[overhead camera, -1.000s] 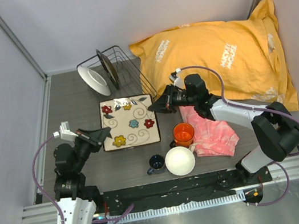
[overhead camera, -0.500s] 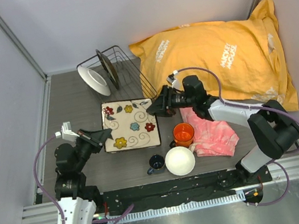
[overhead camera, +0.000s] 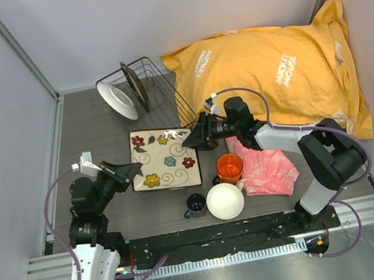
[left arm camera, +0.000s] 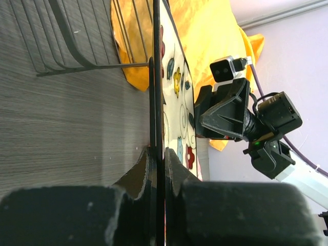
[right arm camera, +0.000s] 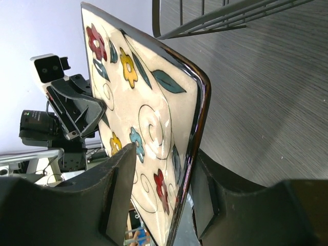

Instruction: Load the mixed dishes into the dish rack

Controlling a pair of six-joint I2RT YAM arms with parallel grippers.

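The square dark tray [overhead camera: 164,159], cream inside with flowers, is held between both arms, raised at a tilt off the table. My left gripper [overhead camera: 132,171] is shut on its left edge; the left wrist view shows the tray edge-on [left arm camera: 156,77] between the fingers [left arm camera: 158,159]. My right gripper [overhead camera: 192,138] is part open around its far right corner [right arm camera: 148,113], one finger on the face, one underneath [right arm camera: 161,164]. The dish rack [overhead camera: 155,80] holds the dark-rimmed plate [overhead camera: 135,84] upright, and the white plate [overhead camera: 116,100] leans at its left end. The orange mug [overhead camera: 229,167], dark-blue cup [overhead camera: 196,203] and white bowl [overhead camera: 225,200] stand near the front.
The yellow bag [overhead camera: 277,73] fills the back right, right of the rack. The pink cloth [overhead camera: 268,165] lies right of the mug under my right arm. Walls close in on the left and at the back.
The tray has come down a little and shifted slightly toward the front. My right gripper has come down with its corner. The left gripper has stayed on the left edge.
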